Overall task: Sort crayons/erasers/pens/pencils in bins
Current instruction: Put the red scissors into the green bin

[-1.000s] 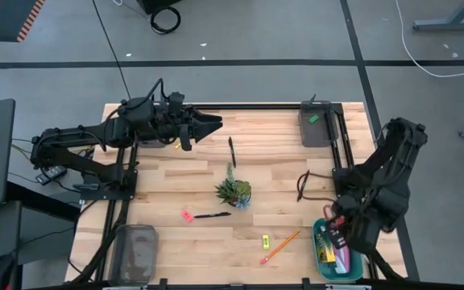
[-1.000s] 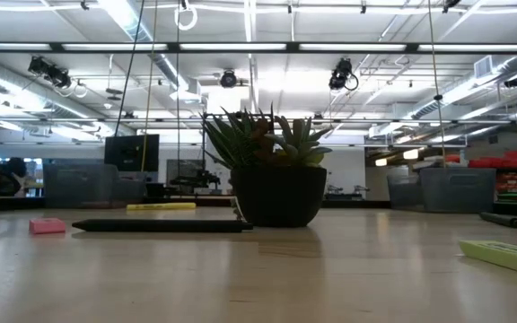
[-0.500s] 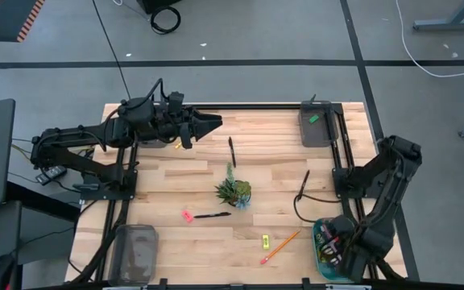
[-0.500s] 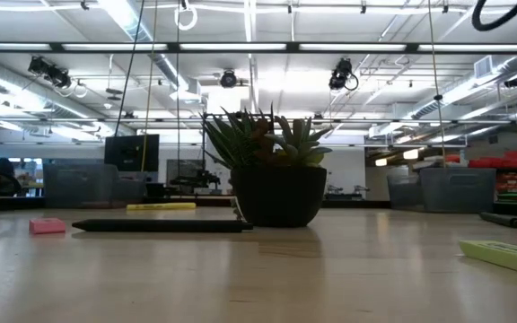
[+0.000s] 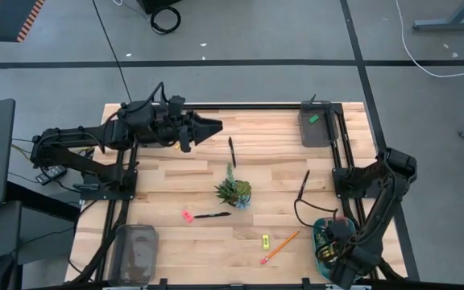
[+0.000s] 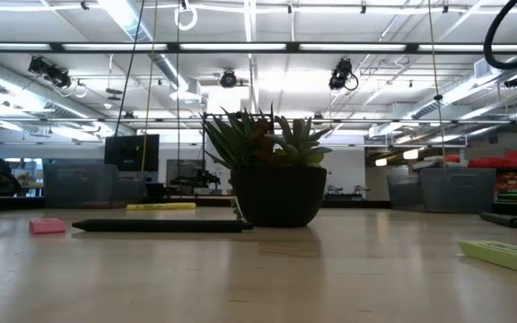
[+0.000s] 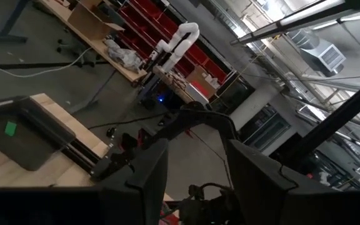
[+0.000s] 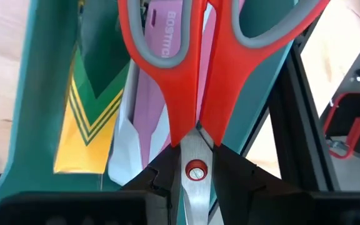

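Note:
My right gripper [image 5: 334,243] hangs over the teal bin [image 5: 319,256] at the near right, shut on red-handled scissors [image 8: 167,62]. In the bin lie the yellow-and-green crayon box [image 8: 89,125] and a pink packet [image 8: 158,37]. My left gripper [image 5: 209,127] is raised over the far left, pointing level, open with nothing in it [image 7: 189,181]. On the table lie black pens [image 5: 232,151] [image 5: 212,215] [image 5: 304,184], an orange pencil [image 5: 280,246], a pink eraser [image 5: 187,216] and a yellow eraser [image 5: 265,240]. A green eraser [image 5: 313,118] sits in the far dark grey bin [image 5: 316,133]. My right gripper pinches the scissors at their pivot [image 8: 196,169], where handles and blades meet, between its two fingers [image 8: 158,178]. The fingers come from above, slanting steeply down, across the scissors. The handles [image 8: 242,25] point roughly level toward the far side of the teal bin; whether they touch its contents I cannot tell.
A potted spiky plant [image 5: 234,192] stands mid-table. A translucent grey bin [image 5: 135,251] sits at the near left corner. A yellow stick [image 6: 160,206] lies at the far left below my left arm. Black rails [image 5: 341,153] run along the table's sides.
My right gripper has gone down and toward the table's near edge with the scissors, tipping steeper, and now hangs low over the teal bin.

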